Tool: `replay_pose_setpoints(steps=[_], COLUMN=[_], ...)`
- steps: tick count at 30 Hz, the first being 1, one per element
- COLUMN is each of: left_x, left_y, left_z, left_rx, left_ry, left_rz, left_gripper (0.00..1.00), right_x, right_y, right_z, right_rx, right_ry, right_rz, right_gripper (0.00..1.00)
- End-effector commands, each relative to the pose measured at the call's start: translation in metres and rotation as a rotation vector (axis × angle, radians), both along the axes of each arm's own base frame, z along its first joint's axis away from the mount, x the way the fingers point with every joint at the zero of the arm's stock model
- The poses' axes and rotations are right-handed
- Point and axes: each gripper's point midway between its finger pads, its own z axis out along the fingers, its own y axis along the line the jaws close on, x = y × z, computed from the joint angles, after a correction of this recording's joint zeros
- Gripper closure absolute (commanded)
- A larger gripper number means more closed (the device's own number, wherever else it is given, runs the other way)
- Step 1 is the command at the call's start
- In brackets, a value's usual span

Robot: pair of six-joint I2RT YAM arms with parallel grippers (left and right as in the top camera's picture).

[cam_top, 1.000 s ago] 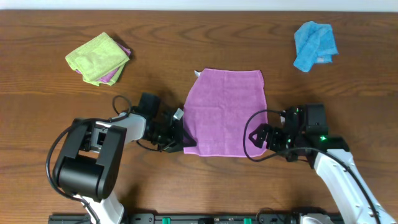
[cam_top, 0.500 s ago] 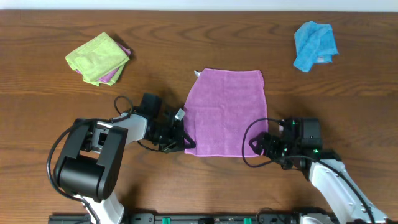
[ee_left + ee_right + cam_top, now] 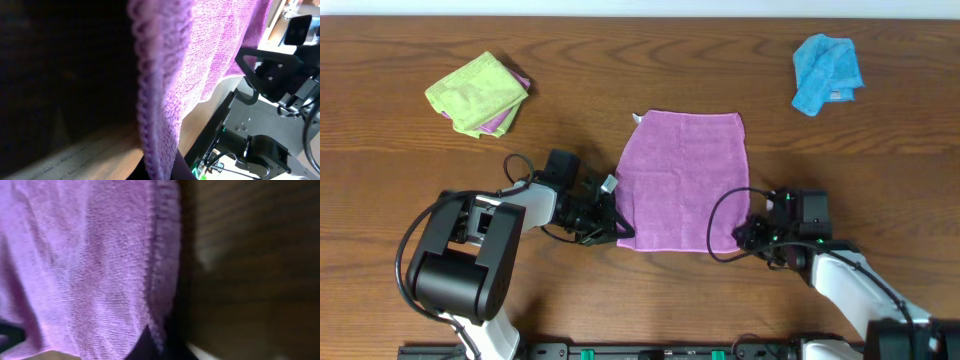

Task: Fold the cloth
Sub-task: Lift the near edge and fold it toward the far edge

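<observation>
Find the cloth spread flat at the middle of the table, with a small white tag at its 11 o'clock corner. Clenched on the 7 o'clock corner with the left gripper; clamped on the 5 o'clock corner with the right gripper. In both wrist views, see the stitched hem leading straight down into the dark fingers.

Expect soft, light, floppy handling: fuzzy microfibre, no stiffness at all. Likely to sag in the middle between two held corners and to drag on the wood rather than glide. Neither fragile nor slippery; grippy enough in the pile for a plain pinch to hold.

Best taken at the corners, right on the thicker stitched edge, as here, with both near corners together to keep the fold line straight. Probably calls next for lifting both corners level and carrying them toward 12 o'clock to meet the far edge. Beware an uneven pull skewing the fold.

Leave alone the blue cloth at 2 o'clock and the lime-green cloth at 10 o'clock, both well apart.
</observation>
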Motion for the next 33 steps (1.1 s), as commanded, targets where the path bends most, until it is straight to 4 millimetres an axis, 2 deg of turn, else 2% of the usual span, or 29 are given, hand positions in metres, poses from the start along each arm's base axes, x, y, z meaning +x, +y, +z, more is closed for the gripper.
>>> replay_pose_setpoints(steps=[1, 5, 8, 11, 15, 18, 21, 23, 26, 28, 30, 33], left_x=[-0.006, 0.017, 0.067, 0.123, 0.186, 0.225, 0.258, 0.282, 0.306, 0.311, 0.311, 0.297], left_y=[-0.003, 0.004, 0.016, 0.019, 0.022, 0.028, 0.034, 0.039, 0.043, 0.046, 0.053, 0.060], left_z=[0.006, 0.022, 0.051, 0.088, 0.137, 0.169, 0.194, 0.208, 0.228, 0.239, 0.246, 0.244], left_rx=[-0.061, -0.103, -0.133, -0.172, -0.145, -0.112, -0.105, -0.116, -0.177, -0.216, -0.233, -0.264], left_ry=[0.029, 0.015, -0.063, -0.167, -0.382, -0.508, -0.586, -0.624, -0.647, -0.657, -0.655, -0.627], left_rz=[-0.007, 0.062, 0.172, 0.257, 0.318, 0.369, 0.413, 0.433, 0.422, 0.396, 0.380, 0.320], left_gripper=[0.94, 0.94, 0.94, 0.94, 0.95, 0.94, 0.95, 0.94, 0.94, 0.94, 0.94, 0.94], right_x=[0.002, 0.045, 0.089, 0.126, 0.171, 0.205, 0.239, 0.262, 0.285, 0.289, 0.285, 0.272], right_y=[0.006, 0.014, 0.010, 0.009, 0.019, 0.025, 0.028, 0.030, 0.030, 0.028, 0.026, 0.025], right_z=[0.003, 0.056, 0.109, 0.146, 0.169, 0.179, 0.193, 0.209, 0.237, 0.251, 0.257, 0.252], right_rx=[0.040, 0.088, 0.061, 0.030, 0.025, 0.024, 0.024, 0.026, 0.006, -0.029, -0.076, -0.103], right_ry=[-0.012, -0.195, -0.351, -0.455, -0.502, -0.526, -0.561, -0.598, -0.646, -0.650, -0.638, -0.570], right_rz=[0.011, 0.039, 0.027, 0.014, 0.039, 0.049, 0.050, 0.050, 0.065, 0.080, 0.117, 0.151], right_gripper=[0.99, 0.99, 0.99, 0.99, 0.99, 0.99, 0.99, 0.99, 0.99, 0.99, 0.99, 0.99])
